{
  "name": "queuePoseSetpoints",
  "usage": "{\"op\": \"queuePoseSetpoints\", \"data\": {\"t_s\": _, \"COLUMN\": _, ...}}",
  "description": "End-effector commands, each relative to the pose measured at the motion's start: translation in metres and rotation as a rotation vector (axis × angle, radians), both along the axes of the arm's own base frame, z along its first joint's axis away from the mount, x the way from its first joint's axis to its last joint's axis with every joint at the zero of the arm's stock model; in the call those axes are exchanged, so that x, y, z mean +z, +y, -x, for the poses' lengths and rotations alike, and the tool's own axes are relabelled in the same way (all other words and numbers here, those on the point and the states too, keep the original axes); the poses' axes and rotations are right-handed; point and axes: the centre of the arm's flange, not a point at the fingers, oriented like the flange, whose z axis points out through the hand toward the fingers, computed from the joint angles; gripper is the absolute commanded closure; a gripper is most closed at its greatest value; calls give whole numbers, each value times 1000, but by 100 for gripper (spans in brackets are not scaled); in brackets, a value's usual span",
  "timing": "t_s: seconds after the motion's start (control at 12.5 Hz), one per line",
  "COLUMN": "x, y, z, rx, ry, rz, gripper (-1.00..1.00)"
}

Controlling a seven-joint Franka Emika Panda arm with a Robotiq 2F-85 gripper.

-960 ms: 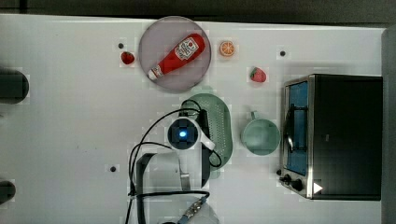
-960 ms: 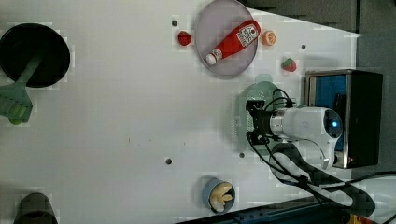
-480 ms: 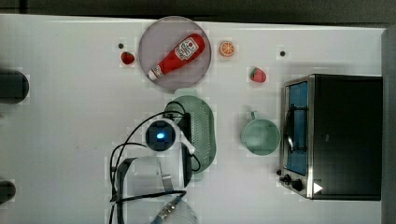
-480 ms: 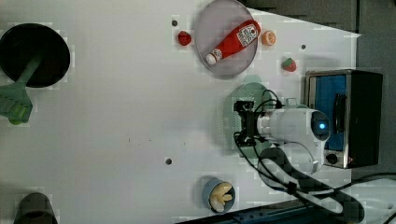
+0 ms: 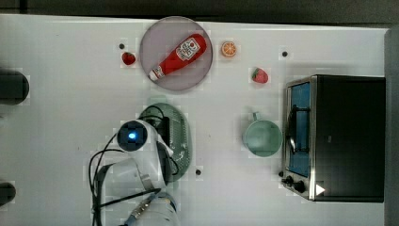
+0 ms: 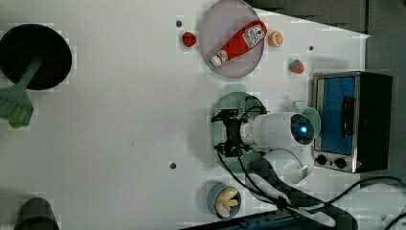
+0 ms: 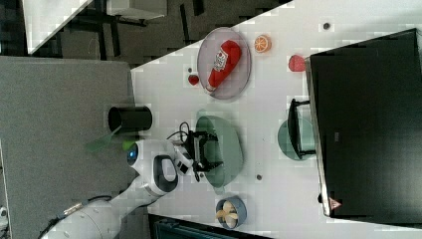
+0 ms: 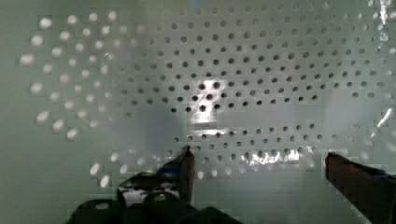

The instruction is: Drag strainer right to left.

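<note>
Wrist view first: my tool (image 8: 259,161) sits spread wide inside the strainer (image 8: 196,70), its two dark fingers (image 8: 187,168) well apart against the perforated floor, gripping nothing. I read the strainer as a pale mint oval with a field of small holes across its middle. From the left view, the tool (image 6: 226,133) reaches into the bowl of the strainer (image 6: 221,103), which lies on the white worktop (image 6: 119,120). In the top view the strainer (image 5: 181,136) now lies left of where it was a second ago, farther from the mug (image 5: 262,138) and below the plate (image 5: 160,40) holding the ketchup bottle (image 5: 179,56).
</note>
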Motion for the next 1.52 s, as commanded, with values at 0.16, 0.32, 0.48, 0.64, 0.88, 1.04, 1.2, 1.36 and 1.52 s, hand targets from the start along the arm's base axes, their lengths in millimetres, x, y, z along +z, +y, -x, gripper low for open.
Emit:
{"op": "queuePoseSetpoints", "data": {"t_s": 0.16, "x": 13, "y": 80, "z": -10, "rx": -23, "ry": -36, "rz": -25, "gripper": -100}}
{"op": "queuePoseSetpoints", "data": {"t_s": 0.32, "x": 14, "y": 103, "z": -13, "rx": -12, "ry": -36, "rz": -29, "gripper": -100}}
{"op": "queuePoseSetpoints", "data": {"t_s": 0.48, "x": 14, "y": 124, "z": -13, "rx": -18, "ry": -32, "rz": -34, "gripper": -100}}
{"op": "queuePoseSetpoints", "data": {"t_s": 0.64, "x": 14, "y": 143, "z": -13, "rx": -28, "ry": -33, "rz": -50, "gripper": -100}}
{"op": "queuePoseSetpoints", "data": {"t_s": 0.88, "x": 14, "y": 168, "z": -13, "rx": -35, "ry": -33, "rz": -78, "gripper": -100}}
{"op": "queuePoseSetpoints", "data": {"t_s": 1.04, "x": 13, "y": 184, "z": -14, "rx": -38, "ry": -33, "rz": -95, "gripper": -100}}
{"op": "queuePoseSetpoints", "data": {"t_s": 1.2, "x": 12, "y": 197, "z": -15, "rx": -49, "ry": -32, "rz": -114, "gripper": -100}}
{"op": "queuePoseSetpoints", "data": {"t_s": 1.36, "x": 12, "y": 210, "z": -16, "rx": -44, "ry": -37, "rz": -127, "gripper": -100}}
{"op": "queuePoseSetpoints", "data": {"t_s": 1.52, "x": 12, "y": 219, "z": -16, "rx": -35, "ry": -42, "rz": -135, "gripper": -100}}
